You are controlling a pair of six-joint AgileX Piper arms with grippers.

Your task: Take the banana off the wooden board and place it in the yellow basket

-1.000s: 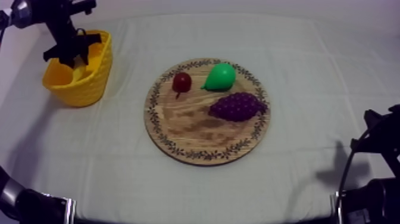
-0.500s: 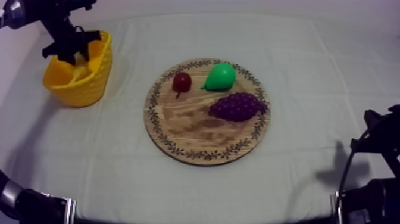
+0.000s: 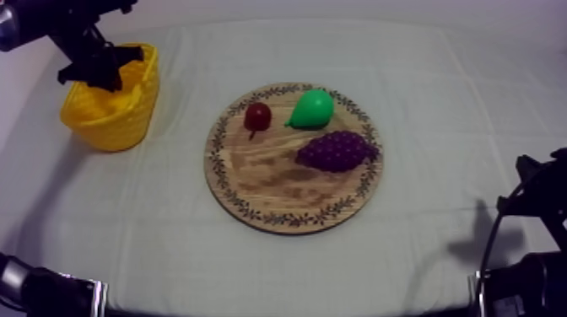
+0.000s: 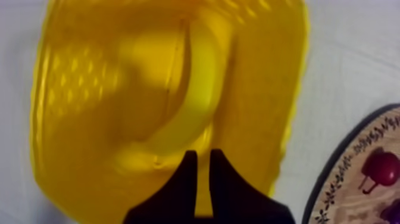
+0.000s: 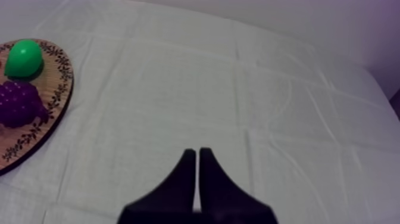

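Wooden board (image 3: 278, 181) sits mid-surface (image 3: 439, 126) and carries three fruits: a small red fruit (image 3: 257, 115) and a pear (image 3: 313, 109) side by side at its far rim, and a bunch of grapes (image 3: 336, 151) just in front of the pear. The yellow basket (image 3: 118, 126) stands well to the left of the board, toward the far corner, clear of its rim. The banana (image 4: 199, 89) lies inside the basket, curved along the wall and off the board. Left jaws hang above the basket's opening, on its side away from the board; in the left wrist view they are drawn together into a narrow wedge with only a sliver between them, gripping nothing, with the banana below them. Right jaws hang high, well to the right of the board, over bare cloth, closed flat together and empty.
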